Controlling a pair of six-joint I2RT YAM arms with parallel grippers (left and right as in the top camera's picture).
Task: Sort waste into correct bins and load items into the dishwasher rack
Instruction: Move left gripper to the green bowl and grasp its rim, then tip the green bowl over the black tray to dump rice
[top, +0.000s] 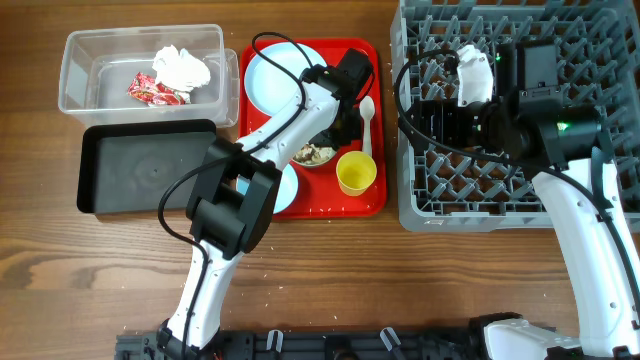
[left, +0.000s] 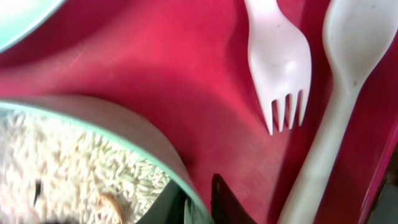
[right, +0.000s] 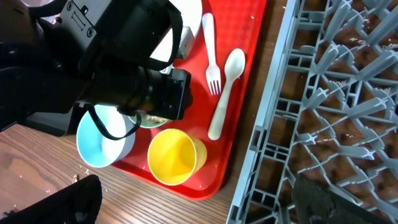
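My left gripper is shut on the rim of the pale green bowl, one finger inside and one outside. The bowl holds white rice scraps and stands on the red tray. A white fork and spoon lie beside it. A pale blue plate, a pale blue bowl and a yellow cup share the tray. My right gripper is open and empty above the left edge of the grey dishwasher rack.
A clear tub at the back left holds a crumpled napkin and a red-and-white wrapper. An empty black tray lies in front of it. The left arm crosses over the red tray.
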